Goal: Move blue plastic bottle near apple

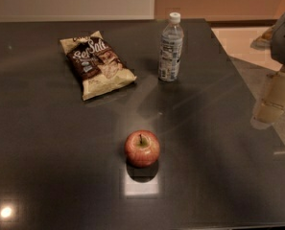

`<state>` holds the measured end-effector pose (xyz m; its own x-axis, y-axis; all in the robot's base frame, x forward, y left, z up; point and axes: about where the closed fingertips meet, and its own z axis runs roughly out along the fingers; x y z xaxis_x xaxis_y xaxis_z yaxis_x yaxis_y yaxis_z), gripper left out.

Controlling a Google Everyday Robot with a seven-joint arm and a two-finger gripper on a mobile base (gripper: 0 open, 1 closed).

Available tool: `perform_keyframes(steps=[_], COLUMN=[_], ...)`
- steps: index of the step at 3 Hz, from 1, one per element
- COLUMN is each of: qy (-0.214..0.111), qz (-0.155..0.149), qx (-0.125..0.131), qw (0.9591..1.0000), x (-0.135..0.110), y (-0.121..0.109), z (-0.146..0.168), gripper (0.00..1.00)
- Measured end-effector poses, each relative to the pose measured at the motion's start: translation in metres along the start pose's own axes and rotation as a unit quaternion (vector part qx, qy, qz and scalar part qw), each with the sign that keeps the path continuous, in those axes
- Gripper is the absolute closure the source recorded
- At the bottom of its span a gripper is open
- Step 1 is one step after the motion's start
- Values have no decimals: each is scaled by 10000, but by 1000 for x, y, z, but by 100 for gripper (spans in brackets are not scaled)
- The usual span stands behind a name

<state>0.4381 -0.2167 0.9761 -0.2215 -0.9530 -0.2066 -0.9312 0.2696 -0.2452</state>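
Observation:
The blue plastic bottle (171,47) stands upright near the far edge of the dark table (46,143), with a white cap and a pale printed label. The red apple (142,148) with a short dark stem sits nearer the front, in the middle of the table, well apart from the bottle. My gripper (270,104) hangs at the right edge of the view, over the table's right side. It is to the right of both the bottle and the apple, touches neither and holds nothing.
A chip bag (98,63) lies flat at the back, left of the bottle. The table's right edge (247,87) runs diagonally, with pale floor beyond it. A wall stands behind the table's far edge.

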Motion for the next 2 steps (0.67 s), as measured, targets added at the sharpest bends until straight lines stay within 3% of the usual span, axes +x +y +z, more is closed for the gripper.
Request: perform_keyframes(steps=[2], qy=[0], qz=[0], qx=[0], qw=[10000], x=[0], y=[0], z=[0], gripper=[0])
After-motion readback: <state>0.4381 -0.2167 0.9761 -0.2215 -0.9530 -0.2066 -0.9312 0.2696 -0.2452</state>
